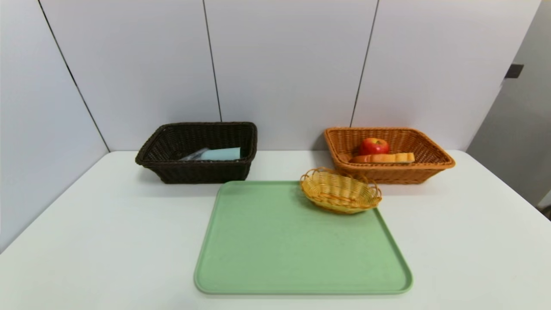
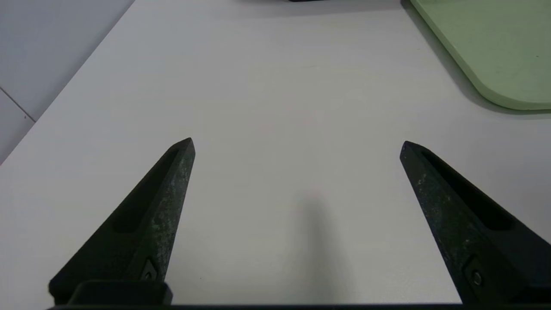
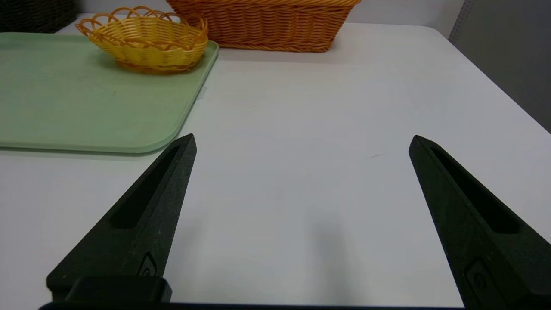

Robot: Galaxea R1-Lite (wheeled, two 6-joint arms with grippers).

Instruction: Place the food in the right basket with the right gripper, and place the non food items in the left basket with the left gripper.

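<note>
White panels back a white desk (image 1: pixel 107 241), where I have a green tray (image 1: pixel 297 245) near the front edge. Behind its left far corner sits the dark brown wicker basket (image 1: pixel 206 172), with a light-blue item (image 1: pixel 221 154) inside. The orange-brown wicker basket (image 1: pixel 396 174), toward the desk's right far corner, holds a red apple (image 1: pixel 373 146) and a bread piece (image 1: pixel 387 158). A small yellow wicker basket (image 1: pixel 340 191) rests on the tray's right far corner. My left gripper (image 2: pixel 297 148) and right gripper (image 3: pixel 303 144) hover over the desk either side of the tray, fingers spread, holding nothing.
</note>
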